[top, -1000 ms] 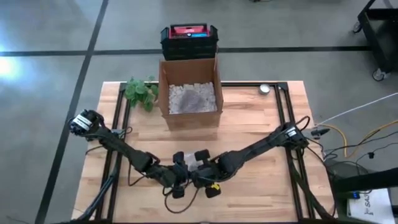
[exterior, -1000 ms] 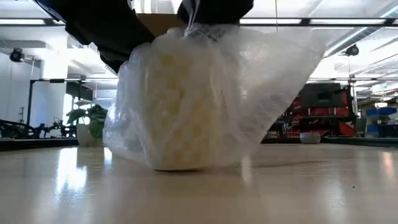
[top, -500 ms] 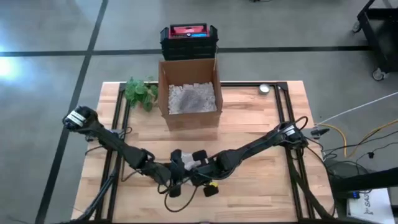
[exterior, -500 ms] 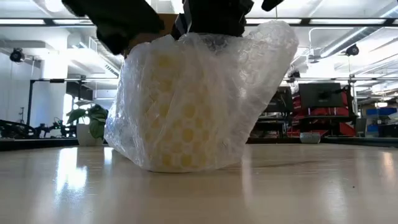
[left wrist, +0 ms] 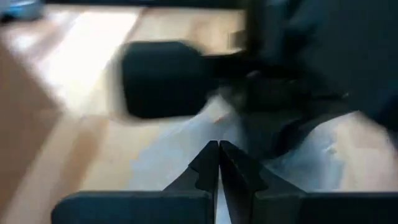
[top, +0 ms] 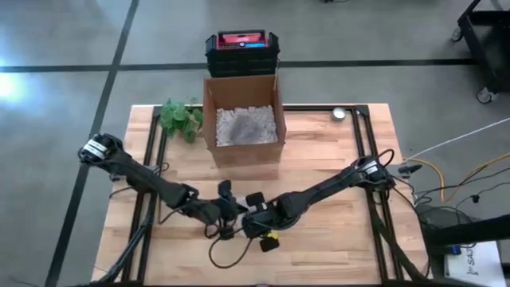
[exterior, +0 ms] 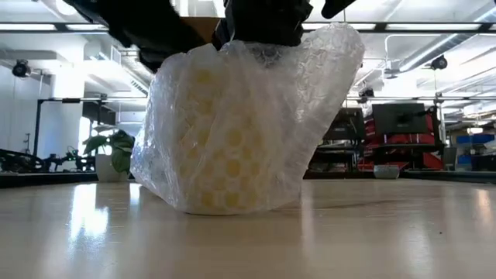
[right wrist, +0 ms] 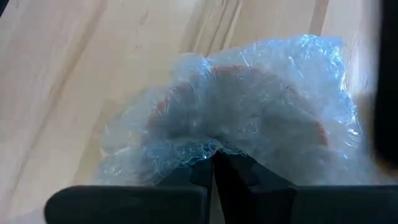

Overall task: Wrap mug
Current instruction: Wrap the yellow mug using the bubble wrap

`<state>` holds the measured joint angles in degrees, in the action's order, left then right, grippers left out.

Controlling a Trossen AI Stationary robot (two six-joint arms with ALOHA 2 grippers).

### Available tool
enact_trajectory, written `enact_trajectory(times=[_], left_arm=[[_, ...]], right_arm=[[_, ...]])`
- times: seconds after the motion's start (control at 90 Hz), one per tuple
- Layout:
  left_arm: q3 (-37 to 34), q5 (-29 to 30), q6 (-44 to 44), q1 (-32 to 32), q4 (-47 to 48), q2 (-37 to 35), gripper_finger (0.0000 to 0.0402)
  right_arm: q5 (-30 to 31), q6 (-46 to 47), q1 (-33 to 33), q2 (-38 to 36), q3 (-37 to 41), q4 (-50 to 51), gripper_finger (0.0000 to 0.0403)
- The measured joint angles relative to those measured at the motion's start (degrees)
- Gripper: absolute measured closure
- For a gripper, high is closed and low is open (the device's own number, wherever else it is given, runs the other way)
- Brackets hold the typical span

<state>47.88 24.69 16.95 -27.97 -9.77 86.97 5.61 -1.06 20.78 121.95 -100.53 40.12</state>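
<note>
The left arm is reaching in from the table's left edge toward the front centre, its elbow bent low, and the left gripper (top: 226, 209) is sitting with its fingers (left wrist: 208, 163) pressed together, nothing visibly between them. The right arm is stretching in from the right side to the same spot, and the right gripper (top: 253, 219) is meeting it there, its fingers (right wrist: 219, 167) closed on the bubble wrap (right wrist: 249, 112). The two grippers are sitting just beside each other.
</note>
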Motion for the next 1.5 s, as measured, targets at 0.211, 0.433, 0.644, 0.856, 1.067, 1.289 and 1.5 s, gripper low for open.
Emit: enact_trajectory(times=[0.211, 0.433, 0.644, 0.856, 1.067, 1.289, 1.5], left_arm=[[0.30, -0.68, 1.03, 0.05, -0.34, 5.43, 0.0402], [0.48, -1.64, 2.42, 0.17, -0.73, 8.21, 0.0402], [0.41, -1.91, 3.06, 0.42, -0.48, 7.99, 0.0402], [0.35, -2.13, 3.08, 0.42, -0.58, 8.06, 0.0402], [0.26, -2.06, 3.08, 0.42, -0.89, 7.82, 0.0402], [0.18, -2.04, 2.90, 0.42, -1.00, 7.82, 0.0402], [0.22, -2.30, 2.88, 0.44, -1.07, 7.82, 0.0402]], right_arm=[[-0.04, 0.00, 0.04, -0.05, 0.02, -0.09, 0.0403], [-0.07, 0.52, 0.16, -1.20, -1.34, 2.14, 0.0403], [0.26, 0.48, 0.18, -4.92, -6.87, 10.91, 0.0403], [0.60, 0.47, -1.07, -5.14, -5.89, 10.71, 0.0403], [0.35, 0.40, -1.83, -1.26, -2.04, 7.66, 0.0403], [0.41, -0.53, -1.90, -0.56, -2.35, 7.97, 0.0403], [0.13, -1.23, -0.78, -3.47, -6.74, 9.68, 0.0403]])
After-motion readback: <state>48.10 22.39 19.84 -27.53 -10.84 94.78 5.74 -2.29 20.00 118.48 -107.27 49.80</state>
